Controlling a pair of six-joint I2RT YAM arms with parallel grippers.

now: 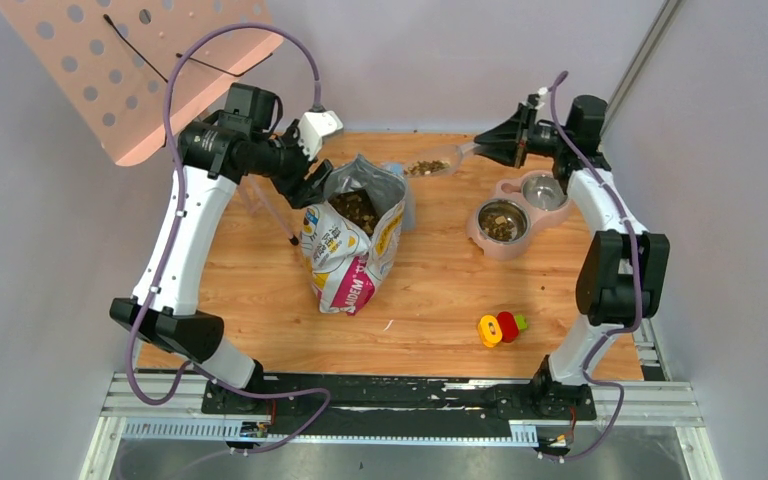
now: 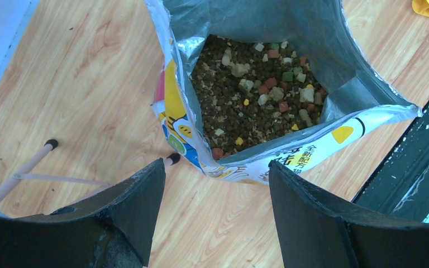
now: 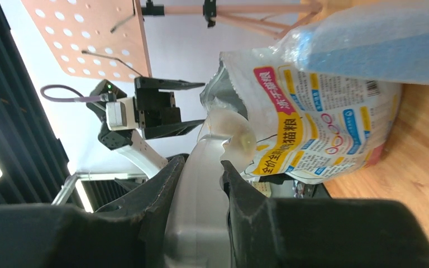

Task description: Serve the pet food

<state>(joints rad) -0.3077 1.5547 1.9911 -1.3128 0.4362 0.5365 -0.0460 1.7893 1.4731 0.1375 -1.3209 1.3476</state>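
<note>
Pet food (image 2: 246, 106) lies in three places. The main supply, brown kibble mixed with pale, red and green pieces, fills the open bag (image 2: 318, 142). In the left wrist view the bag mouth sits ahead of the left jaws, centred to the right of the middle of the gap between the two fingers (image 2: 139, 212).

Left jaws: spread wide, nothing between them. They are held over the rim of the bag (image 1: 345, 255), clear of the foil. The bag stands upright on the wooden surface (image 1: 440, 300).

Right jaws: pinching the handle of a translucent scoop (image 3: 198, 190). Both fingers (image 3: 162, 190) press against the sides of the handle. The scoop (image 1: 440, 160) extends straight out beyond the fingertips and is held in the air, off the surface. Its cup carries a second portion of kibble (image 1: 426, 167). The cup lies between the bag and the pink bowl stand (image 1: 505, 252), touching neither.

The bowl stand rests on the surface below and to the side of the right jaws. It holds two steel bowls. The bowl on the bag side contains a third portion of kibble (image 1: 501, 222).

A yellow, red and green toy (image 1: 500, 328) lies on the surface well apart from both jaws, toward the arm bases.
</note>
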